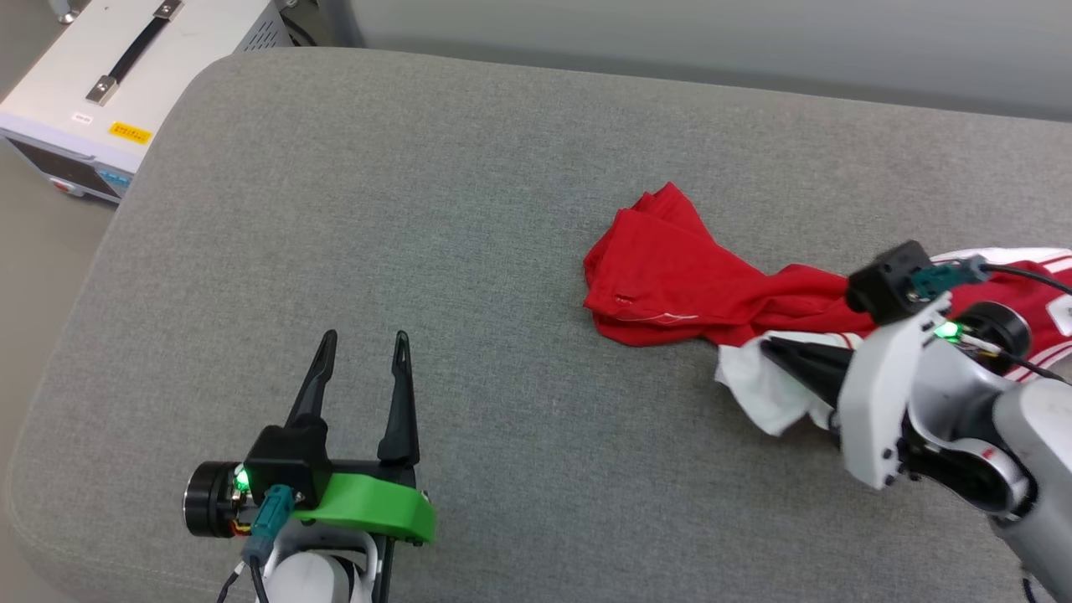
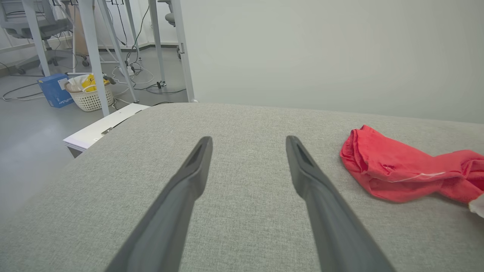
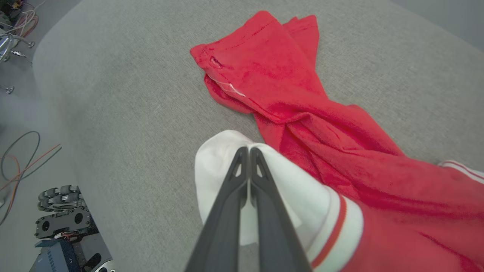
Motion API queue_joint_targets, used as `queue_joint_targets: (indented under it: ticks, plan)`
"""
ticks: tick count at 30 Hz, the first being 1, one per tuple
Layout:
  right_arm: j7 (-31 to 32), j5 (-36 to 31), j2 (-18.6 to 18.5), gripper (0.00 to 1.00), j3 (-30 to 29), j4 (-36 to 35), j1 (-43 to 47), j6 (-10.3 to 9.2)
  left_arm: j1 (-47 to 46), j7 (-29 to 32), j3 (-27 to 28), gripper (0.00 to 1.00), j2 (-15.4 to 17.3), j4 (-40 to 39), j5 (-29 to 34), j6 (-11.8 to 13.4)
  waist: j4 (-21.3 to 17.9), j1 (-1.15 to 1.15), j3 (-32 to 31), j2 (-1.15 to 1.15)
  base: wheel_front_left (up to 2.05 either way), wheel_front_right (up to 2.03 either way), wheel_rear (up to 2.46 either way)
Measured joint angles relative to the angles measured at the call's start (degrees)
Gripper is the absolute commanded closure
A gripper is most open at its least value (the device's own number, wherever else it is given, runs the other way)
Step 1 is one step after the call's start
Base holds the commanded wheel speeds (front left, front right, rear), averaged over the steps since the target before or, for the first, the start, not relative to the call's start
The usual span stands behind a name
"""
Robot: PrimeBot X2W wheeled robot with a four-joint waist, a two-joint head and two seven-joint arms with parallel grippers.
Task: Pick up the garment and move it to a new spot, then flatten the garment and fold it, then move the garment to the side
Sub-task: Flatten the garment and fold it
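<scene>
The garment (image 1: 670, 268) lies crumpled on the grey cushioned surface (image 1: 419, 209) at the right, its red body bunched and stretched out toward the left. Its white sleeve (image 1: 766, 394) with red-striped trim lies at the near edge. My right gripper (image 1: 766, 342) comes in from the lower right and is shut on that white sleeve (image 3: 219, 166), whose cloth puckers around the fingertips (image 3: 242, 155). My left gripper (image 1: 366, 337) hovers open over bare cushion well to the left of the garment (image 2: 393, 170), with nothing between its fingers (image 2: 196, 166).
A white equipment case (image 1: 100, 75) stands beyond the cushion's far-left corner. On the floor are a woven basket (image 2: 89, 96), a blue box (image 2: 56, 88), table legs and cables. A wheeled base (image 3: 62, 211) sits below the cushion's edge. A pale wall (image 2: 321, 53) runs behind.
</scene>
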Motion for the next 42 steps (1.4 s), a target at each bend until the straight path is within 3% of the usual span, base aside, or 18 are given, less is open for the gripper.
queue_joint_targets:
  ticks: [11, 18, 23, 24, 25, 30, 33, 38, 42]
  plan:
    - [-5.02, 0.97, 16.53, 1.00, 14.93, 14.80, -16.95, 0.00, -1.33, 0.00, -0.99, 0.00, 0.00, -0.08, -2.01, 0.87, 1.88, 0.00, 2.82, 0.00, 0.00, 0.00, 0.00]
    - [-4.59, 2.01, 19.91, 1.00, 26.60, 30.14, -18.92, 0.01, -2.04, 0.00, -1.37, 0.00, 0.00, -0.07, -2.52, 1.44, 3.04, 0.00, 4.37, 0.00, 0.00, 0.00, 0.00]
    - [-7.78, 3.42, 20.50, 1.00, 31.04, 35.44, -20.04, 0.00, -2.27, 0.00, -1.20, 0.00, 0.00, 0.03, -2.52, 1.59, 3.25, 0.00, 4.45, 0.00, 0.00, 0.00, 0.00]
    - [-9.29, 3.80, 20.62, 0.69, 31.73, 35.57, -20.09, 0.00, -2.26, 0.00, -0.98, 0.00, 0.00, 0.09, -2.50, 1.60, 3.11, 0.00, 4.30, 0.00, 0.00, 0.00, 0.00]
    - [-11.11, 4.15, 20.69, 0.00, 32.31, 35.49, -20.10, 0.00, -2.25, 0.00, -0.80, 0.00, 0.00, 0.15, -2.47, 1.59, 2.93, 0.00, 4.07, 0.00, 0.00, 0.00, 0.00]
    - [-21.35, 4.23, 20.28, 0.00, 34.70, 32.56, -20.00, 0.04, -2.02, 0.00, -0.08, 0.00, 0.00, 0.40, -1.89, 1.23, 2.05, 0.00, 2.14, 0.00, 0.00, 0.00, 0.00]
    - [-29.17, 4.23, 18.57, 0.00, 32.64, 29.99, -19.66, 0.04, -1.85, 0.00, 0.59, 0.00, 0.00, 0.38, -1.20, 0.65, 1.45, 0.00, 0.65, 0.00, 0.00, 0.00, 0.00]
    - [-41.08, 0.86, 14.39, 0.00, 24.53, 29.44, -16.14, 0.04, -1.01, 0.00, 1.93, 0.00, 0.00, 0.32, 0.35, -0.64, 0.08, 0.00, -1.77, 0.00, 0.00, 0.00, 0.00]
    - [-44.03, -4.20, 12.58, 0.00, 15.21, 29.64, -10.50, 0.01, -0.98, 0.00, 2.63, 0.00, 0.01, 0.23, 1.42, -2.13, -1.31, 0.00, -3.36, 0.00, 0.00, 0.00, 0.00]
